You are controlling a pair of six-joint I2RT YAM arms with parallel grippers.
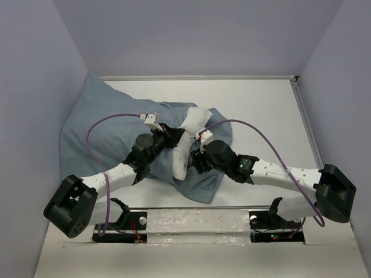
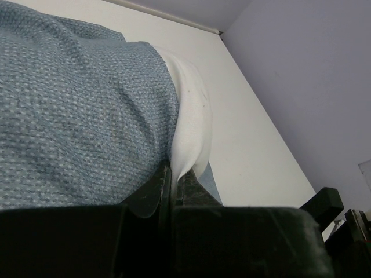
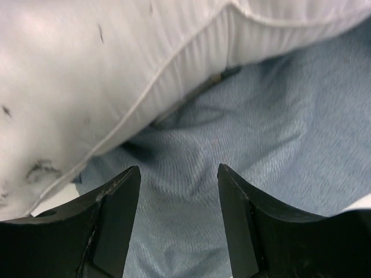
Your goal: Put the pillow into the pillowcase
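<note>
1. Both fingers of the left gripper [image 2: 174, 176] are pressed together with almost no slit between them. A narrow fold of white cloth from the pillow [image 2: 194, 110] runs down into that slit, so the jaws are clamped on the fold. I cannot tell whether blue cloth is caught with it.
2. The pillowcase [image 2: 75, 116], a blue-grey weave, lies hard against one finger and covers the pillow up to the white fold. A sliver of the same blue shows on the other side of the fold.
3. The right gripper [image 3: 179, 174] has its fingers [image 3: 119, 197] standing apart with nothing between them. It is held over blue pillowcase cloth. Whether the tips touch the cloth is not clear.
4. In the right wrist view the pillow fills the upper left and lies on top of the pillowcase cloth. Its piped seam runs diagonally, and a few dark smudges mark the white.
5. In the top view the two grippers meet near the middle of the table [image 1: 261, 116]. The left one is at the far-left side of the exposed white. The right one is just beside the near-right side.
6. The pillowcase spreads from the far-left corner to the centre, and its left part is plump. The white of the pillow shows only at its right end, as a strip between the grippers. How much is inside cannot be told.
7. A purple cable [image 1: 88, 139] loops from each wrist back toward its arm's base. Pale walls [image 1: 35, 87] enclose the table on three sides.
</note>
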